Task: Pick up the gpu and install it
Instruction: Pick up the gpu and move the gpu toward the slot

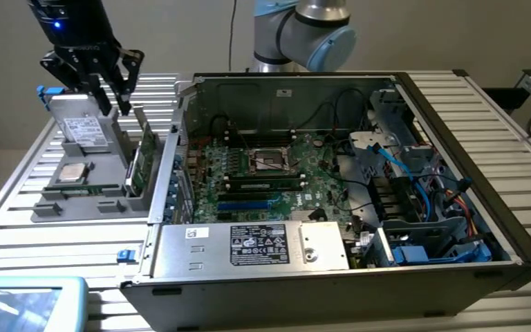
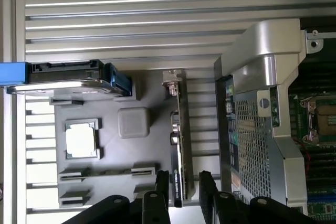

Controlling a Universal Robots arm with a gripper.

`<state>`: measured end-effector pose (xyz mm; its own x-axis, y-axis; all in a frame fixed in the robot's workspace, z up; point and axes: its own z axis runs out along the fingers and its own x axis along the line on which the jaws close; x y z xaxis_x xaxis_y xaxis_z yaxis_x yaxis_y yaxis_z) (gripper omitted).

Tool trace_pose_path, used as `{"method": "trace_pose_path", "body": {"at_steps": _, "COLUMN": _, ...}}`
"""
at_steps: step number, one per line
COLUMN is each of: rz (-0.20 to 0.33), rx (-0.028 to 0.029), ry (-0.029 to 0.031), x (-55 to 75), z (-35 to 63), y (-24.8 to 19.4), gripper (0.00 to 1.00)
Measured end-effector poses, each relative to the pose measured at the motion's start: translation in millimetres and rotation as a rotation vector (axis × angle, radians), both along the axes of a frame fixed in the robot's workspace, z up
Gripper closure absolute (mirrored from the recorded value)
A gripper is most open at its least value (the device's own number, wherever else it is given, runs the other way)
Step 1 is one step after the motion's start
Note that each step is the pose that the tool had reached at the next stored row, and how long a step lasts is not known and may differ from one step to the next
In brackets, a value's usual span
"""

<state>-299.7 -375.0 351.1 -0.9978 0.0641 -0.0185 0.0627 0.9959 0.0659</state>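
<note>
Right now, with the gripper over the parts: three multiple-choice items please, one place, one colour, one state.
1. Where is the gpu? A) motherboard slot B) holder beside the case C) drive bay
2. Holder colour? A) red B) yellow C) grey
3. Gripper? A) open B) shut on the gpu C) shut on a hard drive
Answers: 1 B, it stands on edge in the holder; 2 C, plain grey plastic; 3 A, jaws apart over the gpu.
</note>
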Motion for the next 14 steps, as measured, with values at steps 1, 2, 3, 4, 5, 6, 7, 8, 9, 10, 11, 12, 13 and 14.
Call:
{"method": "trace_pose_path", "body": {"at_steps": 1, "rz": 0.006, "rx": 0.0063, "ry": 0.0, "x": -0.9, "z": -1.2, "y": -0.5, "gripper": 0.62}}
{"method": "trace_pose_path", "body": {"at_steps": 2, "rz": 0.012, "rx": 0.0125, "ry": 0.0, "x": -1.4, "z": -2.4, "y": -1.1, "gripper": 0.62}}
{"method": "trace_pose_path", "body": {"at_steps": 3, "rz": 0.018, "rx": 0.0173, "ry": -0.0001, "x": -1.5, "z": -3.8, "y": -1.6, "gripper": 0.62}}
{"method": "trace_pose_path", "body": {"at_steps": 4, "rz": 0.023, "rx": 0.0212, "ry": -0.0001, "x": -1.5, "z": -5.3, "y": -2.4, "gripper": 0.62}}
{"method": "trace_pose_path", "body": {"at_steps": 5, "rz": 0.026, "rx": 0.0234, "ry": -0.0001, "x": -1.5, "z": -7.1, "y": -3.5, "gripper": 0.62}}
{"method": "trace_pose_path", "body": {"at_steps": 6, "rz": 0.028, "rx": 0.0244, "ry": 0.0, "x": -1.5, "z": -8.9, "y": -4.6, "gripper": 0.62}}
{"method": "trace_pose_path", "body": {"at_steps": 7, "rz": 0.029, "rx": 0.0245, "ry": 0.0, "x": -1.5, "z": -10.8, "y": -5.0, "gripper": 0.62}}
{"method": "trace_pose_path", "body": {"at_steps": 8, "rz": 0.03, "rx": 0.0245, "ry": 0.0, "x": -1.5, "z": -12.6, "y": -5.3, "gripper": 0.62}}
{"method": "trace_pose_path", "body": {"at_steps": 9, "rz": 0.031, "rx": 0.0245, "ry": 0.0, "x": -1.5, "z": -14.4, "y": -5.7, "gripper": 0.62}}
{"method": "trace_pose_path", "body": {"at_steps": 10, "rz": 0.032, "rx": 0.0245, "ry": 0.0001, "x": -1.5, "z": -16.2, "y": -6.2, "gripper": 0.62}}
{"method": "trace_pose_path", "body": {"at_steps": 11, "rz": 0.032, "rx": 0.0245, "ry": 0.0, "x": -1.5, "z": -18.0, "y": -6.7, "gripper": 0.62}}
{"method": "trace_pose_path", "body": {"at_steps": 12, "rz": 0.032, "rx": 0.0245, "ry": 0.0001, "x": -1.5, "z": -19.9, "y": -7.2, "gripper": 0.62}}
{"method": "trace_pose_path", "body": {"at_steps": 13, "rz": 0.032, "rx": 0.0246, "ry": 0.0, "x": -1.5, "z": -21.7, "y": -7.8, "gripper": 0.6}}
{"method": "trace_pose_path", "body": {"at_steps": 14, "rz": 0.033, "rx": 0.0246, "ry": 0.0, "x": -1.5, "z": -23.5, "y": -8.5, "gripper": 0.6}}
